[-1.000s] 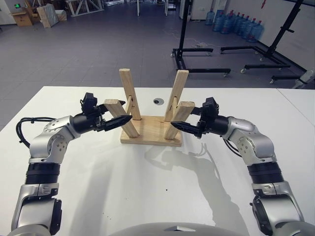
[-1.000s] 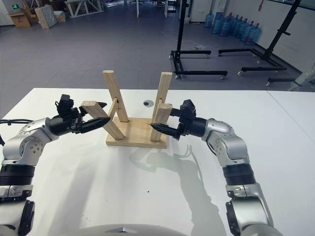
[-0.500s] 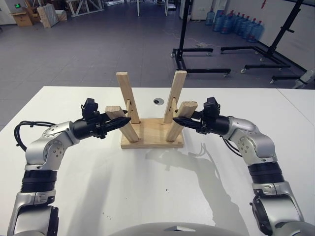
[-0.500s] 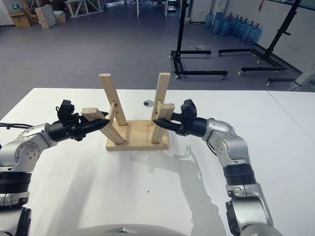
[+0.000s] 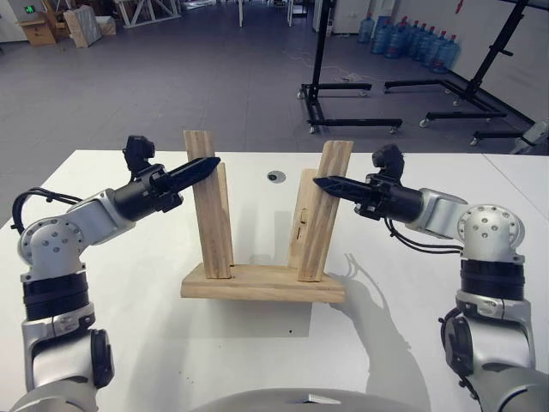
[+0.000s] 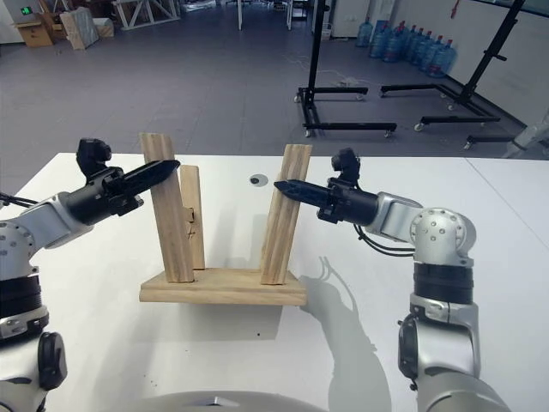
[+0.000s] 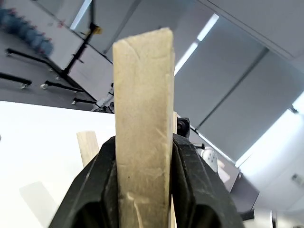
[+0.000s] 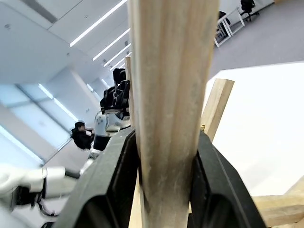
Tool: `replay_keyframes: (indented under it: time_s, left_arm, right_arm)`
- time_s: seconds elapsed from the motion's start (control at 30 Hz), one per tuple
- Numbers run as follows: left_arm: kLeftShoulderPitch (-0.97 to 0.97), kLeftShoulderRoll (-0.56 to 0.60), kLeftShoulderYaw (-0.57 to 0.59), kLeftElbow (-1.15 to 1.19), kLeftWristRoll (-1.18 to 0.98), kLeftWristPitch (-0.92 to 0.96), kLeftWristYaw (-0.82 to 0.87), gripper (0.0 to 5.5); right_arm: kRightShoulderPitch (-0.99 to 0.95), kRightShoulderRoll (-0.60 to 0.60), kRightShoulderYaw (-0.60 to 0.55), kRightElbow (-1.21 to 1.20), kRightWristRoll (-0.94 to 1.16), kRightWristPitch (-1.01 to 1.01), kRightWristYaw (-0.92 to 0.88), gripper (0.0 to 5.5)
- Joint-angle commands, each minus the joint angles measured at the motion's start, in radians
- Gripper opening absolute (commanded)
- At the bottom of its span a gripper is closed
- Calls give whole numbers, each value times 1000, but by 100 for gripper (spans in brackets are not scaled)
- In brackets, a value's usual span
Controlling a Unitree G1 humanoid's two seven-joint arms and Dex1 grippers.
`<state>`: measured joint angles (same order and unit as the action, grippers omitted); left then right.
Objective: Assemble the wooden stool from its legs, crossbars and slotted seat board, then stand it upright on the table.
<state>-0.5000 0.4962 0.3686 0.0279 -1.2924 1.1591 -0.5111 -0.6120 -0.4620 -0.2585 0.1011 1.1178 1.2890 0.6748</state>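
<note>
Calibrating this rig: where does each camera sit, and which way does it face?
Left eye view: on the head, facing forward and down at the upturned stool held above the table; both arms, left gripper, right gripper show.
Right eye view: beside it, same scene and arms.
Left wrist view: on the left wrist, facing rightward along its fingers clamping the near left leg.
Right wrist view: on the right wrist, facing leftward along its fingers clamping the near right leg.
Shared: the eye views show both clamped legs.

A large lab or workshop hall — bare grey floor [image 5: 171, 77], wheeled black stands [image 5: 322, 51], water jugs [image 5: 425, 47], wooden crates [image 5: 81, 26].
</note>
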Motion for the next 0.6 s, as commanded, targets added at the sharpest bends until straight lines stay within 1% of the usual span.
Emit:
replay_keyframes:
  time_s: [0.03,0.17,0.3,0.33,0.37,0.4,0.43,0.5,0.57,0.6]
  left_arm:
    - [12,-89,-29,44,7,45,177,114]
    - [65,-158,-48,76,19,52,253,115]
    - [114,-184,-69,122,69,22,262,115]
    - [120,-184,-66,123,71,14,260,152]
    - [123,-183,-63,123,71,9,258,165]
    - [124,-182,-60,121,75,6,255,194]
    - [118,-180,-54,125,78,-1,250,203]
    - [105,-179,-38,130,73,-12,247,244]
    - [82,-182,-11,131,50,-17,249,264]
    - [67,-183,3,134,42,-22,253,282]
  right_arm:
    - [-20,28,38,102,-80,60,-114,129]
    - [6,50,55,207,-128,66,-139,129]
    - [50,49,69,267,-159,34,-120,131]
    - [56,46,66,269,-158,32,-115,131]
    - [60,43,64,268,-155,32,-111,131]
    - [62,41,59,266,-150,32,-108,189]
    - [58,39,50,263,-145,30,-101,205]
    - [41,37,24,269,-135,30,-91,254]
    - [10,42,-22,287,-110,35,-91,280]
    - [-7,44,-43,293,-102,37,-96,300]
